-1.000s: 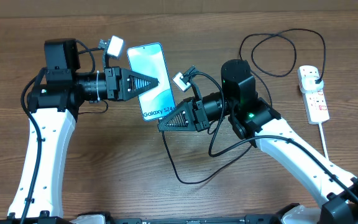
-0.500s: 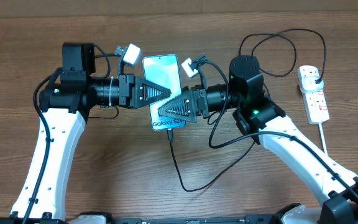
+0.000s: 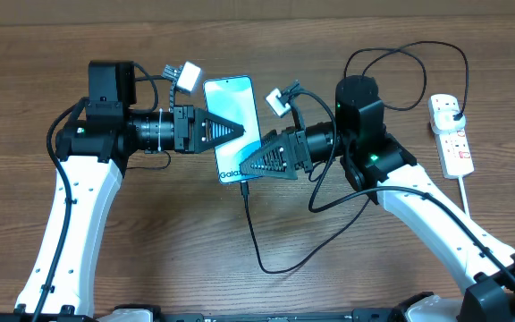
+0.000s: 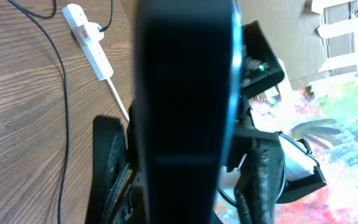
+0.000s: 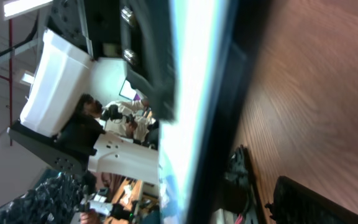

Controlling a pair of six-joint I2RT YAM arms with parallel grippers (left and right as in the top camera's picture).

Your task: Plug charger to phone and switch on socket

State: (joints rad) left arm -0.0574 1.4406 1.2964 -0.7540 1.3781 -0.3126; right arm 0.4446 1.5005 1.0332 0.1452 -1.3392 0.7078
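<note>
Wooden table [image 3: 150, 259], left arm [image 3: 65, 197] reaching inward, fingers [image 3: 226, 131] pinching phone [image 3: 232, 97]

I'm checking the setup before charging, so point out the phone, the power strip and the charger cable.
phone [image 3: 235, 100]: overhead view, upper part of the lit screen.
power strip [image 3: 455, 148]: overhead view, middle of its white body.
charger cable [image 3: 244, 190]: overhead view, connector end at the phone's lower edge.

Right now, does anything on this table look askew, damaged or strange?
Nothing is spilled or broken. Only the slim smartphone with light-blue screen looks askew: it is tilted, pinched by the left tool, with the right tool covering part of its printed text. The thin black cable meets its lower edge.
</note>
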